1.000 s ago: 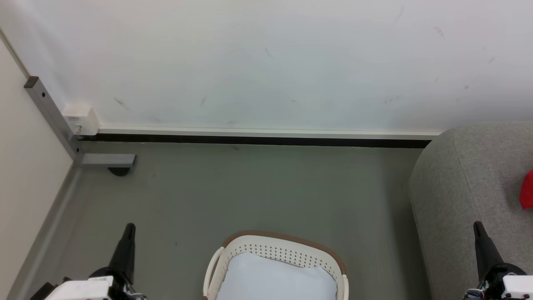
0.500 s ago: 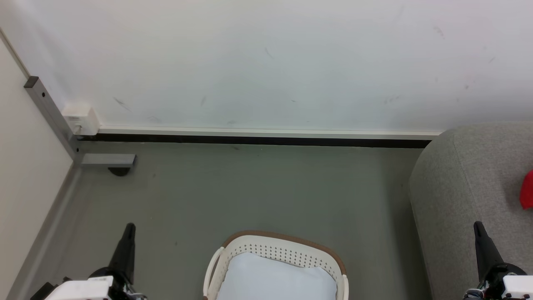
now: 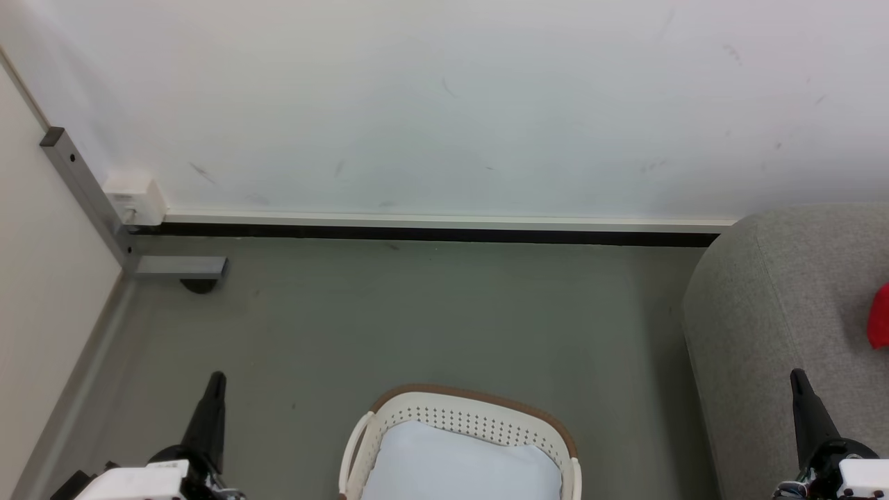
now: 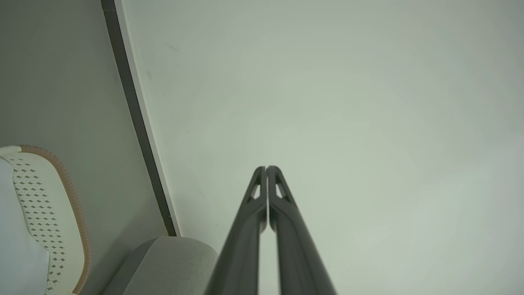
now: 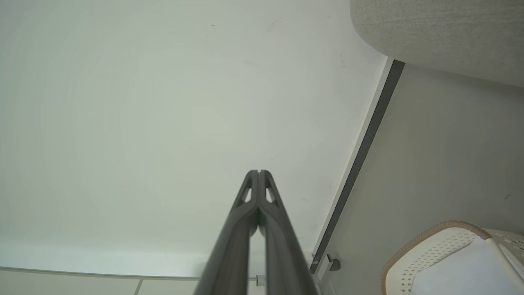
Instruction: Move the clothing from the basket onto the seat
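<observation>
Prob. near done: red on the seat, no red seen in the basket.
A bit of red clothing [image 3: 881,316] lies on the grey seat [image 3: 778,292] at the head view's right edge. The basket [image 3: 479,397], on the floor, holds a pale sheet [image 3: 458,465]; its near part is cut off, so what's left can't be settled. Left fingers [image 3: 210,417] & right fingers [image 3: 806,410] are each pressed together, holding nothing, either side of the basket. The clothing sits beyond the right fingers, apart from them.
</observation>
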{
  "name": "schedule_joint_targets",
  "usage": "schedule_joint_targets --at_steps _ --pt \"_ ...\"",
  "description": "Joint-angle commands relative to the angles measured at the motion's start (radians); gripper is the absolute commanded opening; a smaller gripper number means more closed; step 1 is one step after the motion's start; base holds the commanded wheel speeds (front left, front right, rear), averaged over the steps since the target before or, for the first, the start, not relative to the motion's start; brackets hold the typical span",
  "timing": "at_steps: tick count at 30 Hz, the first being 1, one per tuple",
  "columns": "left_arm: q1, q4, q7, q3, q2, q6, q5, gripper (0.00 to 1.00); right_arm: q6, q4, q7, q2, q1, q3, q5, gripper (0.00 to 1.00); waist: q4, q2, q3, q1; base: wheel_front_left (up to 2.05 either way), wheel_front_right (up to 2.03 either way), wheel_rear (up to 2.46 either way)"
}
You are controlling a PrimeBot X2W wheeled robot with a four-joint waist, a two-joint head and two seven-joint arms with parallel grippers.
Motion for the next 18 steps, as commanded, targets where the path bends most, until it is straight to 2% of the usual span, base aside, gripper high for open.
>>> schedule_joint_targets --at_steps 1,18 --pt "-0.008 0.000 0.004 0.002 0.002 -0.005 -0.013 0.00 -0.002 0.002 0.006 0.002 -0.012 -0.004 -0.004 0.00 0.000 0.0000 0.000 0.0000 0.00 0.00 0.00" --pt "-0.008 0.000 0.003 0.002 0.002 -0.005 -0.014 0.00 -0.002 0.002 0.006 0.003 -0.013 -0.006 -0.007 0.00 0.000 0.0000 0.000 0.0000 0.00 0.00 0.00"
